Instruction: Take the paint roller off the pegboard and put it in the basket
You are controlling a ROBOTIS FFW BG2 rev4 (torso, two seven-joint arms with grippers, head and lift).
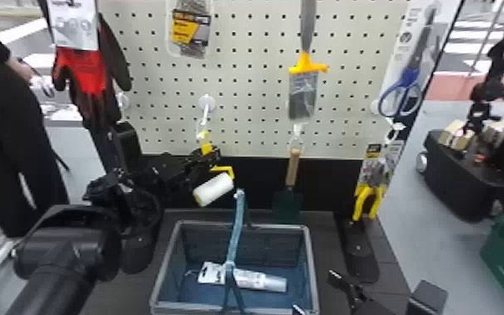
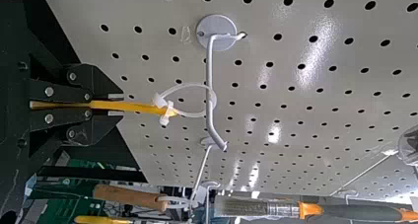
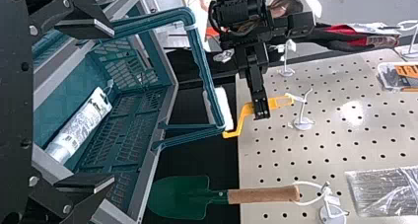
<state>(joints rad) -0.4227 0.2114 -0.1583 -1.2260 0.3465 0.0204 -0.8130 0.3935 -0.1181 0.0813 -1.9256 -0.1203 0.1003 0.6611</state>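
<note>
Two left fingers [image 1: 212,155] clamped on paint roller [image 1: 215,189], white tie [image 2: 183,85] around hook [image 2: 209,68], right fingers [image 1: 340,280] apart near basket [image 1: 312,259]

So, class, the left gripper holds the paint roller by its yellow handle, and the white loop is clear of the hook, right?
No: the white loop is around the hook, as the left wrist view shows. The left gripper does hold the paint roller by its yellow handle.

The upright handle [image 1: 236,232] crosses above the basket [image 1: 312,268], with gaps either side.
</note>
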